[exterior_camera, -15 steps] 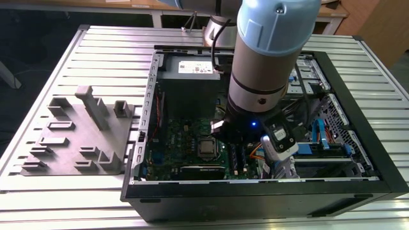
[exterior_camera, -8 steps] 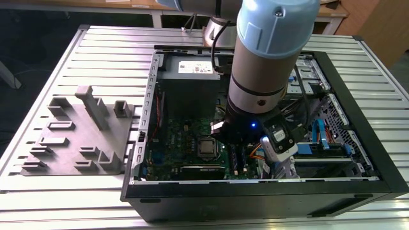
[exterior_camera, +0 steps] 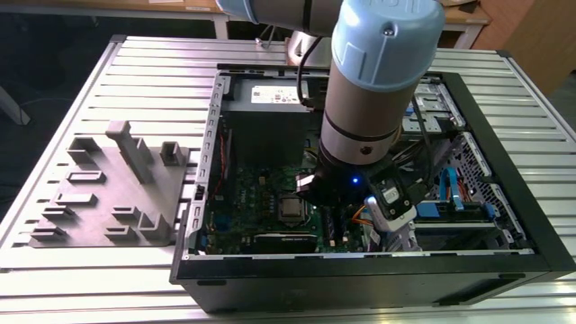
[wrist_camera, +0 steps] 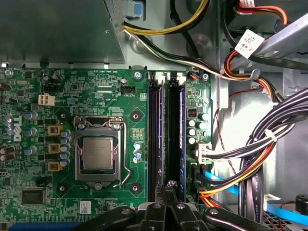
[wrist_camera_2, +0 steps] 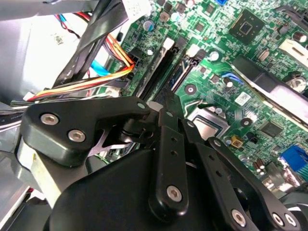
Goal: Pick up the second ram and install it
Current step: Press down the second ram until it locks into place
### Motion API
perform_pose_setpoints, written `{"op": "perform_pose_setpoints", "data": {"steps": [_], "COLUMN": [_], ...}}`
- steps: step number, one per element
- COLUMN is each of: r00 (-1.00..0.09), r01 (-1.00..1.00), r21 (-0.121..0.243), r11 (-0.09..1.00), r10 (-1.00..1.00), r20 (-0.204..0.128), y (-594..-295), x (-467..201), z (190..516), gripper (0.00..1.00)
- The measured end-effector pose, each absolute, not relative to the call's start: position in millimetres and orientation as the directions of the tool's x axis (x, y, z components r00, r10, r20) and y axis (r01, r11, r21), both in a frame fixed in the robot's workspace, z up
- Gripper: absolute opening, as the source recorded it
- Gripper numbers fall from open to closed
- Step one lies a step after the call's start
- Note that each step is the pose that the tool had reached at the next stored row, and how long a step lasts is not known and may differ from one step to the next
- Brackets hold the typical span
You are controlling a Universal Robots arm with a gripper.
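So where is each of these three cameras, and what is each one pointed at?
Exterior view: off the arm, above the slatted metal table, looking down on the open black computer case; the pale blue and silver arm reaches into it.
First wrist view: on the arm, facing straight onto the green motherboard and its long dark memory slots; the black gripper pokes in at one edge.
Second wrist view: on the arm, slanted, close behind the gripper's black linkage.
Both wrist views share the slots, the silver processor socket and the gripper.
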State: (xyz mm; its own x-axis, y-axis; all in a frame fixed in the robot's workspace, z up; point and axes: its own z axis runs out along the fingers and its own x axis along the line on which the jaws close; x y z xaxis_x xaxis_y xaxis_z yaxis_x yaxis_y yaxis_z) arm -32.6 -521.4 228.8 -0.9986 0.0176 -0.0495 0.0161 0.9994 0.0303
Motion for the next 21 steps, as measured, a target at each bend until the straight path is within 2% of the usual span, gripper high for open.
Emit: {"op": "perform_pose_setpoints", "data": {"steps": [21], "r00": [-0.999], "r01": [0.016], "r21": [0.03], "r11": [0.999], "r10": [0.018], "r20": [-0.05], "y": [-521.9], "x": [-33.4], "z": [223.0], "gripper": [0.07]}}
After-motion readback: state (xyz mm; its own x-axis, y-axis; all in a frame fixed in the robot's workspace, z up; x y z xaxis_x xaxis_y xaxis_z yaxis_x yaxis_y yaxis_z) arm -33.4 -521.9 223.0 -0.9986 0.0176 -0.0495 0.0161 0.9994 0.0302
